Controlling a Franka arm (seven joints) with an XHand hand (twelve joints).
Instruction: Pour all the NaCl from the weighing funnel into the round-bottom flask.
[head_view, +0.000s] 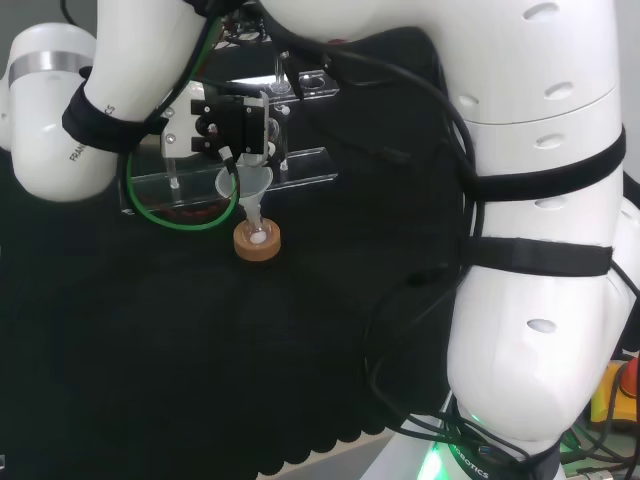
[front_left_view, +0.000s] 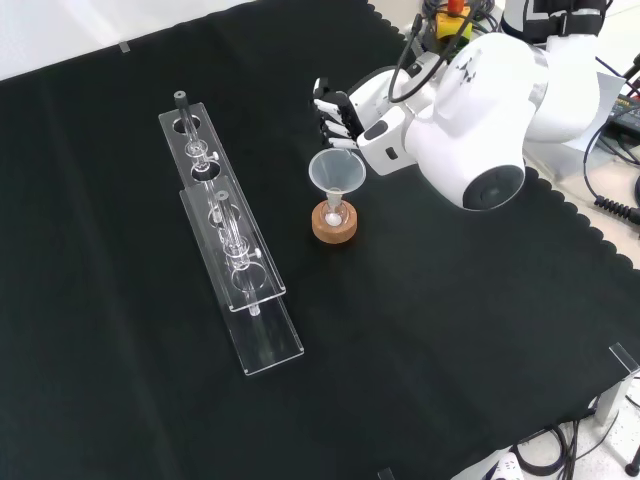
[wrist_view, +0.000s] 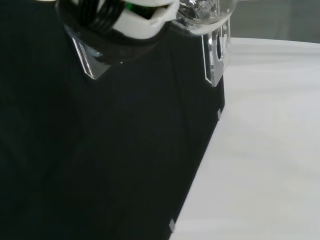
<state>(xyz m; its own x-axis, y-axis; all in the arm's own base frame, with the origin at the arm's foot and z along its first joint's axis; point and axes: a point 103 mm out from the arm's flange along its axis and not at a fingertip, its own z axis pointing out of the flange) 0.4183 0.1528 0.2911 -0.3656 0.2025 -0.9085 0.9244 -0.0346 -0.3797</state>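
One funnel (front_left_view: 334, 172), clear plastic, sits stem-down in the neck of a small round-bottom flask (front_left_view: 333, 214), and the flask rests on a cork ring (front_left_view: 334, 229) near the middle of the black cloth (front_left_view: 450, 330) in the front view. White powder (front_left_view: 331, 219) shows low inside the flask, front view; in the head view the same white spot (head_view: 259, 238) sits inside the cork ring (head_view: 257, 243). Hand (front_left_view: 340, 112) is at about 12 o'clock from the funnel in the front view, just beside its rim, fingers curled inward; contact with the funnel rim cannot be told. In the head view the hand (head_view: 232, 128) hangs right over the funnel (head_view: 246, 186), at 11 to 12 o'clock of it, fingers bent, and whether they pinch anything is not clear. Clear acrylic rack (front_left_view: 225, 240) lies at 9 o'clock of the flask in the front view, well apart, long and stepped, with small glass pieces standing in its holes. Head view puts the rack (head_view: 300, 165) behind the flask, at 12 o'clock. Wrist view has blurred white and black hand parts (wrist_view: 135, 22), a clear rack edge (wrist_view: 216, 55), cloth and white bench beyond it.
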